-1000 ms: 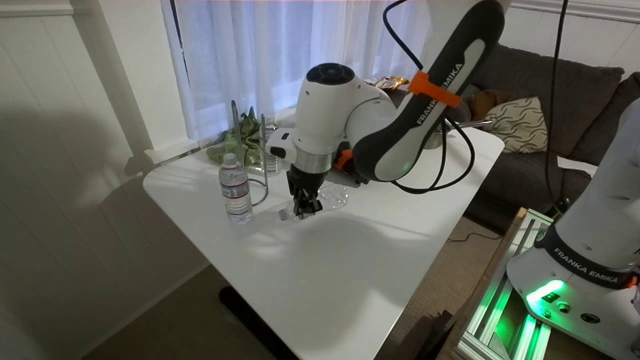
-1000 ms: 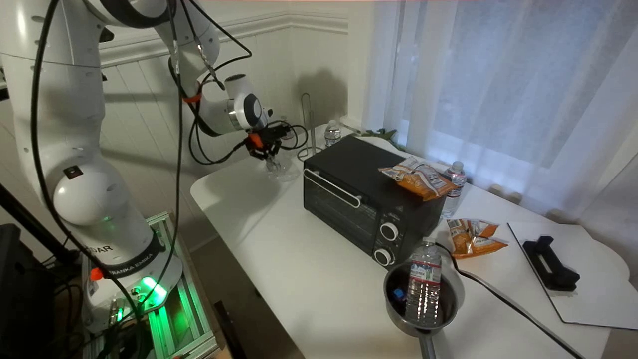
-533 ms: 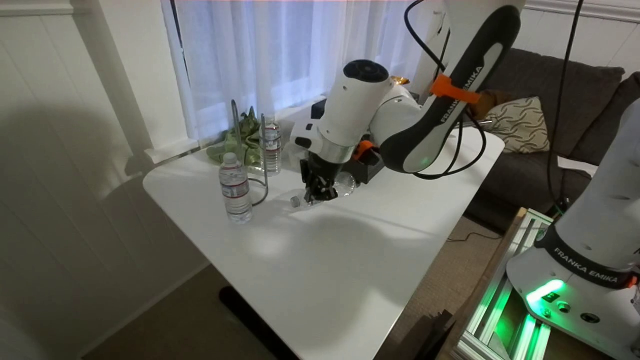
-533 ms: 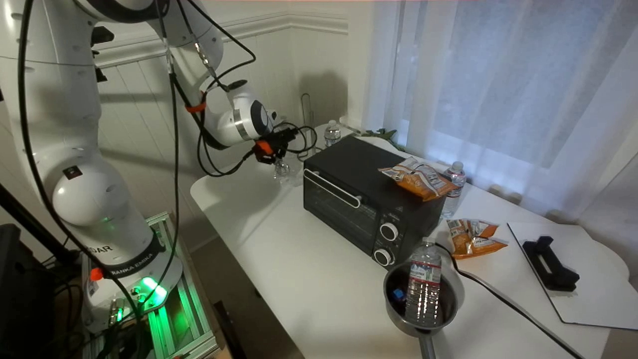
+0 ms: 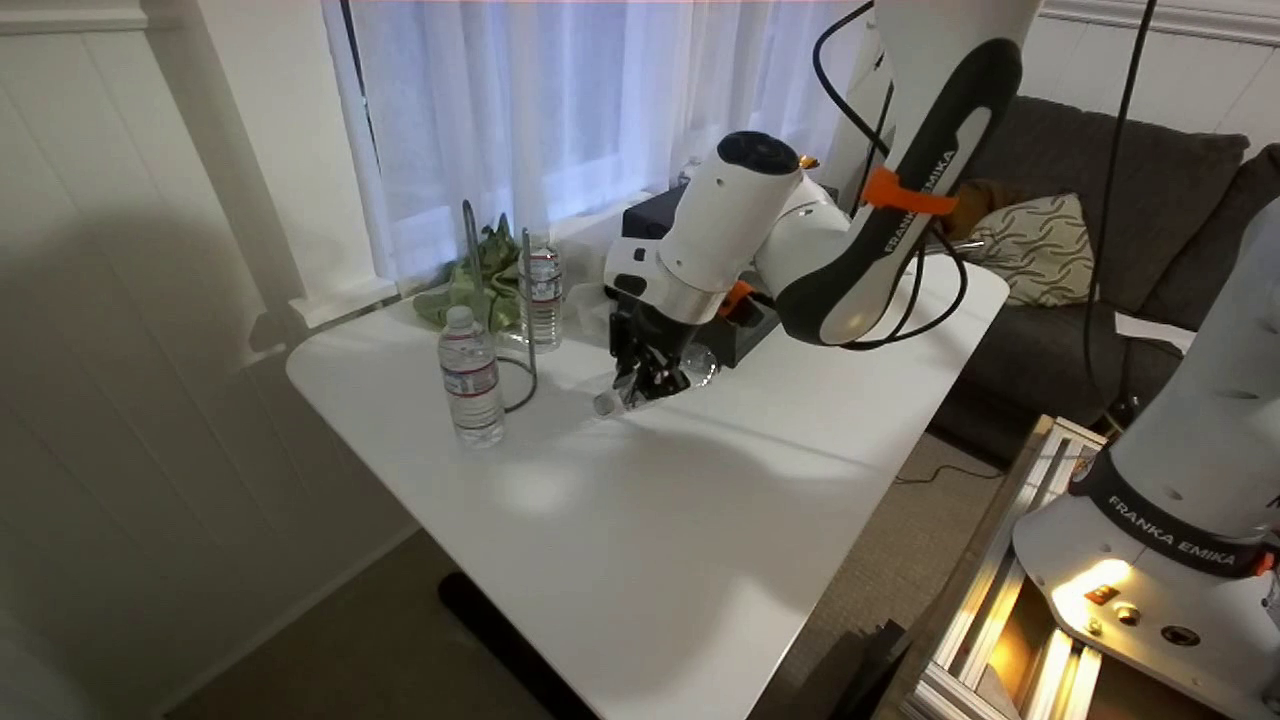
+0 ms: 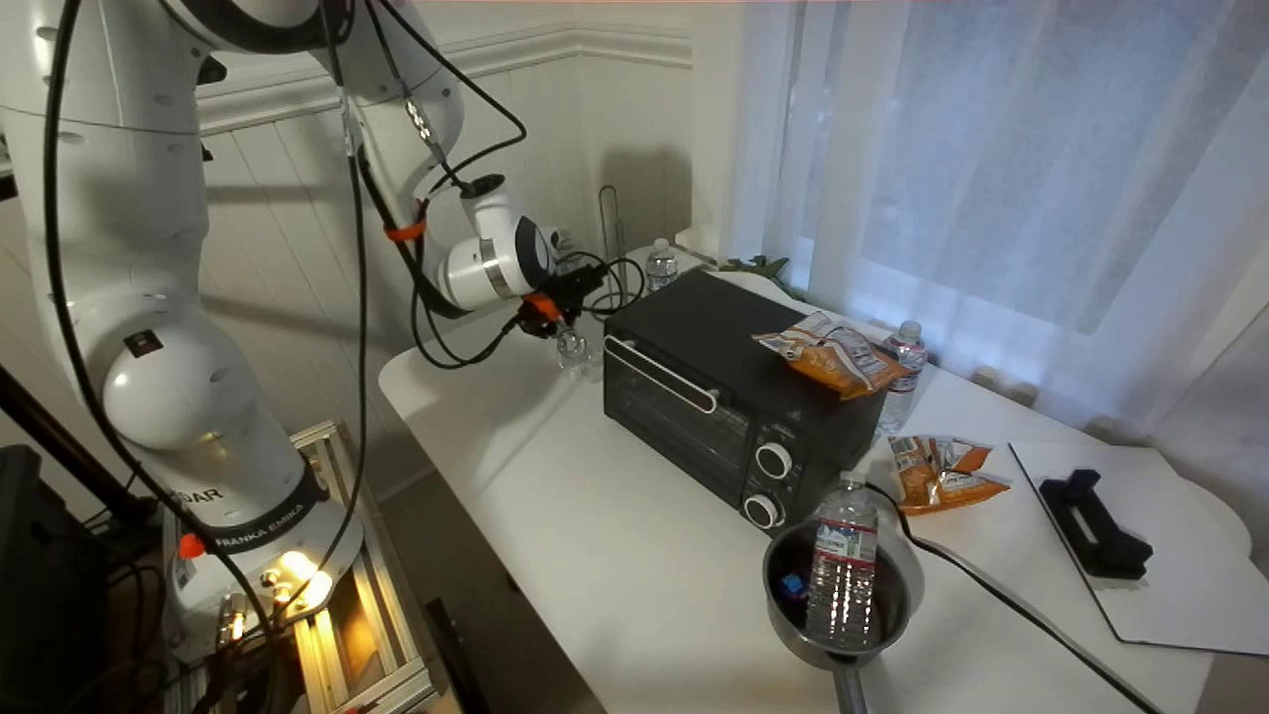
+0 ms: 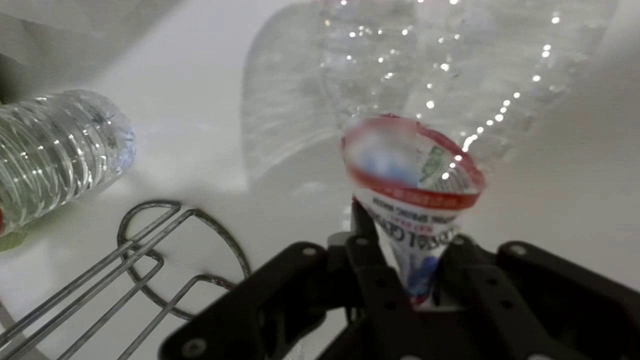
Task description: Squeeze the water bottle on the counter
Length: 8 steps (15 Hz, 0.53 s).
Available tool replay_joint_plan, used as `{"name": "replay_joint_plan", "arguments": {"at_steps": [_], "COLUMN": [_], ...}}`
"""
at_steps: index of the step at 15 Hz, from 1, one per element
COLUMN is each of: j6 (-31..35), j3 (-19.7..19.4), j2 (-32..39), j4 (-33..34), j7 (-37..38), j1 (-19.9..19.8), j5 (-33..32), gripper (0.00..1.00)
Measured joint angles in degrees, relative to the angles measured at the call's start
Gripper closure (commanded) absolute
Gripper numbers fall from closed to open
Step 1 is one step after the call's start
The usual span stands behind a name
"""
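The water bottle [image 5: 703,364] is clear and crumpled, with a red, white and blue label [image 7: 415,210]. It lies on its side at or just above the white counter [image 5: 620,560]; I cannot tell whether it touches. My gripper [image 5: 655,385] is around its middle. In the wrist view my gripper [image 7: 412,245] has both fingers pressed on the label, which is pinched narrow between them. The cap end [image 5: 607,404] sticks out on one side and the base on the other. The bottle [image 6: 572,347] is partly hidden behind my gripper [image 6: 545,322] in an exterior view.
A full upright bottle [image 5: 470,380] and a wire stand [image 5: 530,330] are near the held bottle, with another bottle [image 5: 541,300] behind. A black toaster oven [image 6: 694,317] stands close by. A pot [image 6: 783,615], chip bags [image 6: 947,474] and a white board [image 6: 1190,555] lie farther along.
My gripper has moved away from the upright bottle and toward the oven, and the held bottle has moved with it. My wrist has tilted. The base light has turned from green to yellow.
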Motion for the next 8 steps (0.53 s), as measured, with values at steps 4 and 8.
{"name": "replay_joint_plan", "arguments": {"at_steps": [4, 8], "j6": [0.31, 0.28], "j3": [2.02, 4.81], "j2": [-0.36, -2.8], "j4": [-2.98, -7.15], "j7": [-0.23, -0.29], "j1": [-2.15, -3.93], "j5": [0.01, 0.01], "gripper": [0.15, 0.0]}}
